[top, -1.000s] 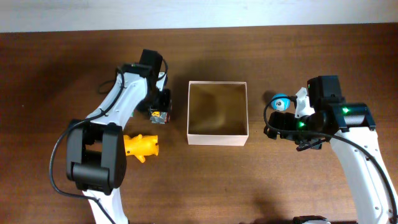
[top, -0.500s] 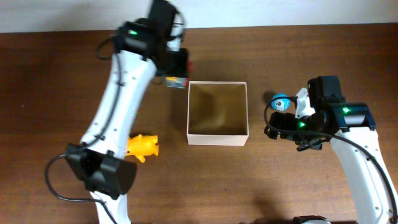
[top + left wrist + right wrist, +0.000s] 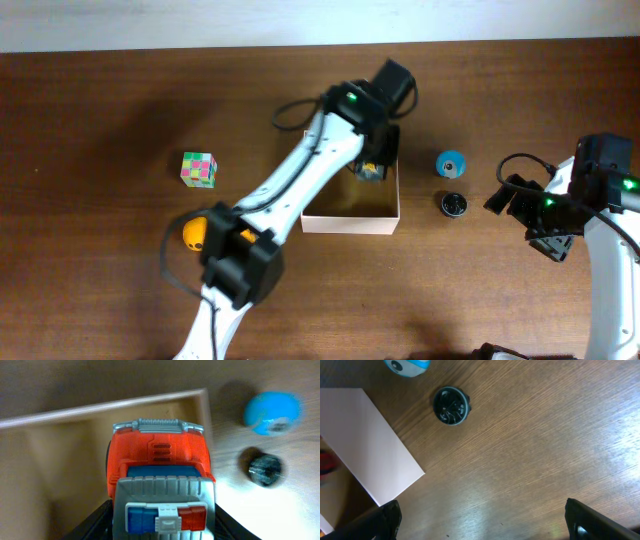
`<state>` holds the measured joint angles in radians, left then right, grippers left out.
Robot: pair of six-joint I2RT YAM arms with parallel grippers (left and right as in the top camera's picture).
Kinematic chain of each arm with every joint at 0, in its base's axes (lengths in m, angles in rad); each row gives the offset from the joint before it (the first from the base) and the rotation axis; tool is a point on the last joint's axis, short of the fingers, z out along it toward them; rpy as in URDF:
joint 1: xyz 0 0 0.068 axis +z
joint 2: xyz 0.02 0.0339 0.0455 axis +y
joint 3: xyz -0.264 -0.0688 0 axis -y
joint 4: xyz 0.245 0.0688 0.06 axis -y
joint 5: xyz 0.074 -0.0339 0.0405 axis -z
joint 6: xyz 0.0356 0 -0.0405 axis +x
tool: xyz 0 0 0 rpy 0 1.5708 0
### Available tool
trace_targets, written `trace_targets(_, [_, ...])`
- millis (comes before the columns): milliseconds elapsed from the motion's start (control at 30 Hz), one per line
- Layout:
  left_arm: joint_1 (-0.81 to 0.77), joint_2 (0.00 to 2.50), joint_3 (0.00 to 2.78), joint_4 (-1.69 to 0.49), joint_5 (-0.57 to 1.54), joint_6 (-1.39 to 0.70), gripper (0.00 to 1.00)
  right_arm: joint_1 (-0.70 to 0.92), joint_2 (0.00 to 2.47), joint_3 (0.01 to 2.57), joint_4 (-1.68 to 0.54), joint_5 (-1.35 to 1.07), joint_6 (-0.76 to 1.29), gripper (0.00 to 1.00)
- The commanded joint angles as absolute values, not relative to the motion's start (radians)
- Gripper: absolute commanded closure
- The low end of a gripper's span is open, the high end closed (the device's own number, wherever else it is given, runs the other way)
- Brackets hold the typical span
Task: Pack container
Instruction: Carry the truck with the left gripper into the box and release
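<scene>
Overhead: my left hand [image 3: 372,158] grips a red toy truck [image 3: 159,460] above the container [image 3: 350,222] near its far right corner; dropped here, it could bounce out.

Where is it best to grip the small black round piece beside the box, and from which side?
Probably from above, the open right gripper pinching the black round piece across its rim: it looks flat and low on the table, touching nothing, so its sides offer little height.
</scene>
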<state>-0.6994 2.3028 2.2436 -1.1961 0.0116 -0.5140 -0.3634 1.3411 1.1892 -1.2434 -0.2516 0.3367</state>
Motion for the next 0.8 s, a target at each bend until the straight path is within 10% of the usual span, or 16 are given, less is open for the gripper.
trace_targets(0, [-0.701,2.369,2.236,-1.185,-0.016,-0.577,0.61,-0.373,1.340,1.205,-1.246,-0.257,0.329,0.01])
trace_targets(200, [-0.705,2.408,2.236,-1.150,-0.020,-0.598,0.58,-0.373,1.340,1.205,-1.242,-0.257,0.326,0.01])
trace_targets(500, [-0.704,2.408,2.251,-1.148,0.075,-0.617,0.16,-0.373,1.340,1.205,-1.240,-0.257,0.326,0.01])
trace_targets(767, [-0.684,2.407,2.443,-1.390,0.086,-0.567,0.21,-0.373,1.340,1.205,-1.238,-0.257,0.322,0.01])
